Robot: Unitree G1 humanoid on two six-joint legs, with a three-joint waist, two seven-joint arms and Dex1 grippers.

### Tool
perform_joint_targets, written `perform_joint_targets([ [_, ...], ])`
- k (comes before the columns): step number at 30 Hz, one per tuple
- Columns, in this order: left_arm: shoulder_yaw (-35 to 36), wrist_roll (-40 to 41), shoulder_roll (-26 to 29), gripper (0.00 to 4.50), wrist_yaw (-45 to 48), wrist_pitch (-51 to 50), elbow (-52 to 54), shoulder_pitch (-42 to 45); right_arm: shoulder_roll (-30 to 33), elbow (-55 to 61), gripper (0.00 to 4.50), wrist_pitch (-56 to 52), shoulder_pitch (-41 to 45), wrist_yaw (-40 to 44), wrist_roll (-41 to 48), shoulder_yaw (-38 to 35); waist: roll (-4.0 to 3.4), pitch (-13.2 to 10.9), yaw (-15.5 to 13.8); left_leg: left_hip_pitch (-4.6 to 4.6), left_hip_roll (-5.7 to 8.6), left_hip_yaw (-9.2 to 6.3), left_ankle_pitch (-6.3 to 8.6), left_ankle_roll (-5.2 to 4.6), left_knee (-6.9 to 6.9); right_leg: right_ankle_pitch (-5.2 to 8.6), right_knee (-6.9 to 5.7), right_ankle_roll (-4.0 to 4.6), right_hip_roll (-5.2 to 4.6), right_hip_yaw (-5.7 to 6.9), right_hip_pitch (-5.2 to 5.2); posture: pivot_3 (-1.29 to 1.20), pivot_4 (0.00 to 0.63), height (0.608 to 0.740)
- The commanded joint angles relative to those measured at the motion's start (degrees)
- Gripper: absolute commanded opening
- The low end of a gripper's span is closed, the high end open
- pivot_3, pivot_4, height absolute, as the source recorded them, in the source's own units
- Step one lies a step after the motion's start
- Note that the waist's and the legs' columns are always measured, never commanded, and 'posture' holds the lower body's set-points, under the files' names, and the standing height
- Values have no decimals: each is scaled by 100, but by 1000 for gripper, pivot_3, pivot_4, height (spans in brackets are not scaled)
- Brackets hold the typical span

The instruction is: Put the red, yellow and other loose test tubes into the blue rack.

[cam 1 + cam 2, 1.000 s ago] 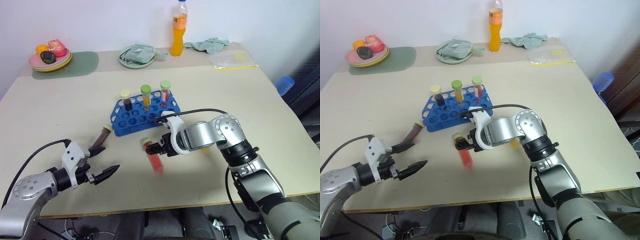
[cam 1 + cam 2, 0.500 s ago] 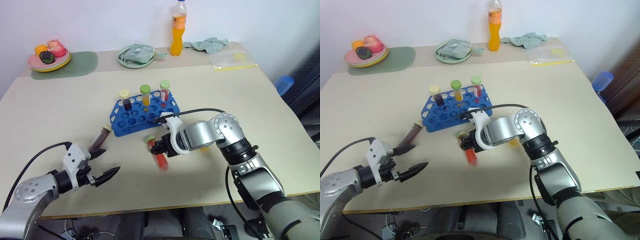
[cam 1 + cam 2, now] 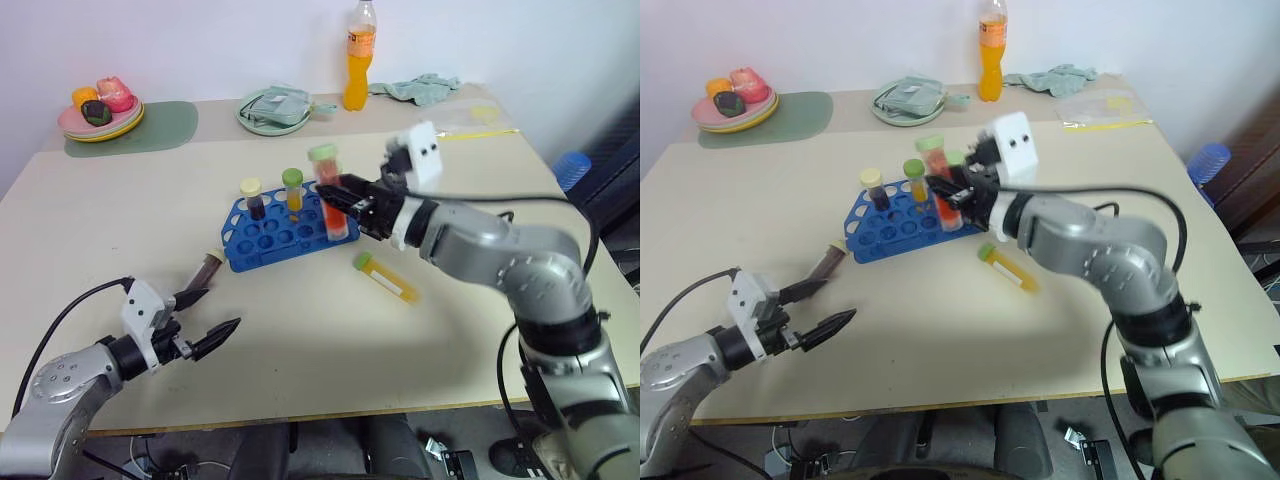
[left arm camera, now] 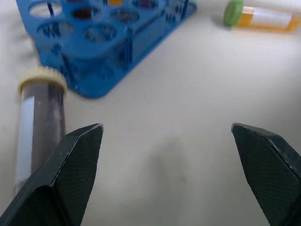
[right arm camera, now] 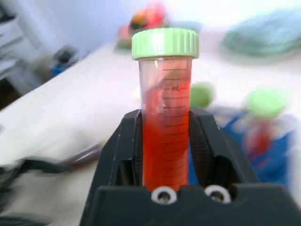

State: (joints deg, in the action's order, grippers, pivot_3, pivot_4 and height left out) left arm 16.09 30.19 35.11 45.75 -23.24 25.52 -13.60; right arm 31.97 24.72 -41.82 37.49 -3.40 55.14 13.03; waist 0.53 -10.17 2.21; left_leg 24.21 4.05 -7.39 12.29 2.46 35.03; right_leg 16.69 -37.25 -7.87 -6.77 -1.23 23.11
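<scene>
My right gripper is shut on the red test tube, which has a green cap and stands upright in the air over the right end of the blue rack. The right wrist view shows this red tube clamped between both fingers. Three capped tubes stand in the rack. A yellow tube with a green cap lies on the table right of the rack. A brown tube with a cream cap lies left of the rack. My left gripper hovers open just in front of the brown tube.
At the back of the table stand an orange drink bottle, a green plate with a cloth, a plate of toy food on a green mat, a crumpled cloth and a plastic bag.
My right gripper lifted the red tube off the table, turned it upright and carried it up over the rack. The yellow tube lying behind it now shows. My left gripper stayed put.
</scene>
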Motion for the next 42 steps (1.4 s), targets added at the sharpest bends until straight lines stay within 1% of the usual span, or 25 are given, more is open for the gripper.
perform_joint_targets([
  [1,-348,132,-266,4500,-200,56,397,319,-504,-296,1239,1576,-457,327,-1771,224,2,1,0,0,0,-1,-1,1,0,-1,0,1,0,0,-1,0,150,740],
  [4,-705,62,-609,4500,-440,94,514,564,-1103,-853,1239,2611,-776,499,-2791,376,0,0,23,-3,0,-8,-3,5,-2,-1,-7,1,-1,-11,5,0,150,740],
  [8,-1121,-153,-854,4500,-582,204,502,690,-1816,-1703,1239,3470,-820,551,-3606,360,0,0,24,-5,-1,-11,-8,14,-4,-1,-12,2,2,-13,8,0,150,740],
  [11,-1237,-192,-1017,4500,-717,270,508,690,-2197,-2245,1239,3894,-779,686,-3948,271,1,0,10,-5,1,-11,-8,15,-3,-1,-10,2,1,-14,6,0,150,740],
  [15,-1302,-209,-1077,4500,-797,288,546,646,-2556,-2878,1239,4329,-778,776,-4330,165,0,0,4,-6,1,-13,-10,18,-3,-1,-11,2,1,-14,5,0,150,740],
  [23,-1284,-178,-1043,4500,-889,260,673,631,-2885,-3615,1239,4839,-778,693,-4900,-170,0,0,13,-7,2,-14,-11,20,-3,-2,-12,2,1,-14,5,0,150,740],
  [33,-1295,-84,-1012,4500,-1041,55,823,772,-3189,-4051,1239,5059,-716,851,-5180,-298,-1,1,17,-13,2,-13,-12,21,-3,-2,-15,2,2,-14,1,0,150,740],
  [38,-1308,-101,-1037,4500,-1019,56,789,798,-3276,-4177,1239,5099,-694,762,-5328,-391,-1,1,29,-17,2,-13,-12,22,-4,-1,-21,3,3,-15,1,0,150,740],
  [39,-1315,-108,-1044,4500,-1016,67,777,801,-3285,-4167,1239,5089,-713,874,-5243,-423,-1,1,27,-18,1,-14,-12,22,-4,-1,-21,3,4,-15,1,0,150,740],
  [42,-1324,-114,-1057,4500,-1006,89,756,803,-3294,-4002,2371,5051,-783,1073,-5114,-489,-1,1,26,-18,2,-13,-13,23,-3,-1,-21,3,4,-16,0,0,150,740],
])
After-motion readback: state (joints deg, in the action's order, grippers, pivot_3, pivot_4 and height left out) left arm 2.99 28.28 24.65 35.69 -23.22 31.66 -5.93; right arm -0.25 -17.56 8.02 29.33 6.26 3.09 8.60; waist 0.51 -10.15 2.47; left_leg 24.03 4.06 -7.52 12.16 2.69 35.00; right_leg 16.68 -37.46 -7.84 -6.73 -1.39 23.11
